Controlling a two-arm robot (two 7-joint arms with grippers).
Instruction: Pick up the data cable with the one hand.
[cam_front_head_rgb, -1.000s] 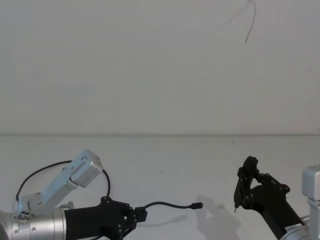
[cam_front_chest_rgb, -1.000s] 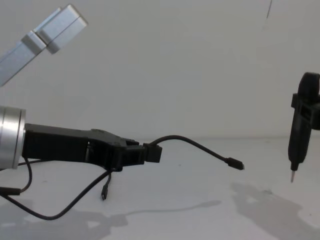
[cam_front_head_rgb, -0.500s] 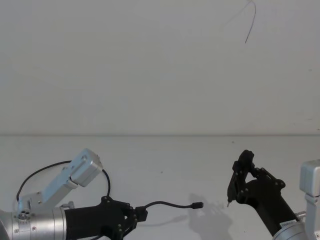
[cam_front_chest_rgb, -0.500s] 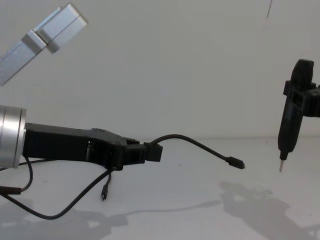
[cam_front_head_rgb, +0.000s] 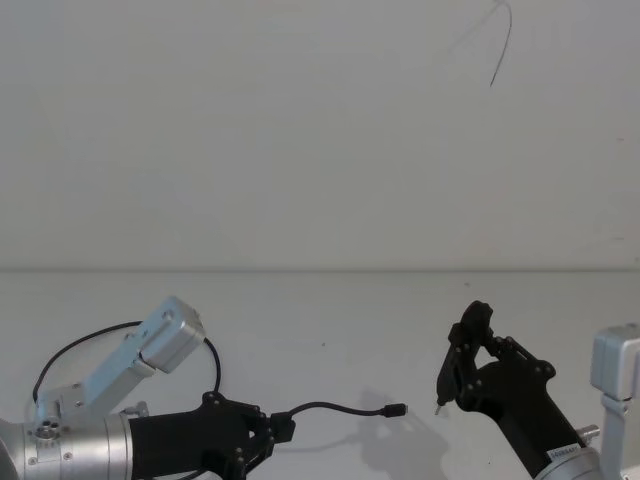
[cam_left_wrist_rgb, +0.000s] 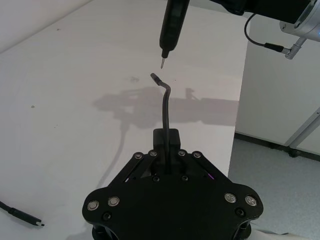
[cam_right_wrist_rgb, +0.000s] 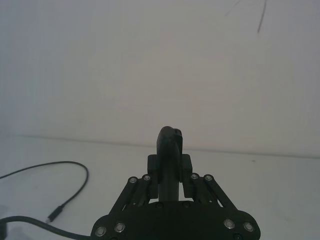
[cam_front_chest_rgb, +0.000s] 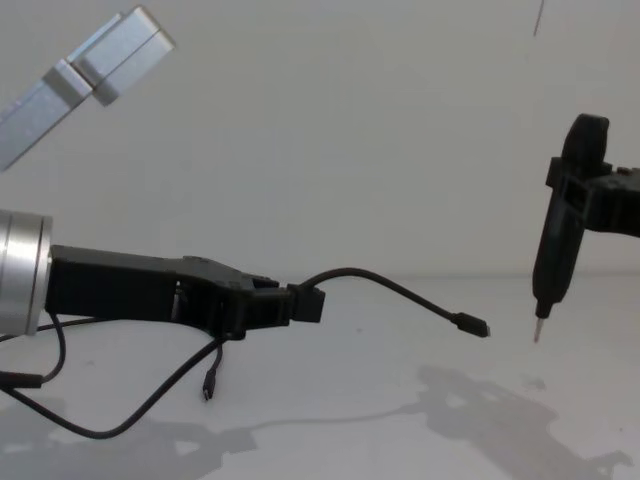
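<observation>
The blocky black left gripper (cam_front_chest_rgb: 303, 305) is clamping the thin black data cable (cam_front_chest_rgb: 400, 293) near one plug, and the free end is arching ahead of its fingertips. The cable is seeming light and floppy, so I judge this hold good. The right gripper (cam_right_wrist_rgb: 170, 162) is clamping a slim black pointed tool (cam_front_chest_rgb: 558, 245) just beyond.

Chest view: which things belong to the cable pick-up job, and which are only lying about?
Job: thin black flexible data cable; blocky black plastic left claw, shut on it.
Not the job: slim black tool with pointed metal tip, held in the right claw; white table.
</observation>
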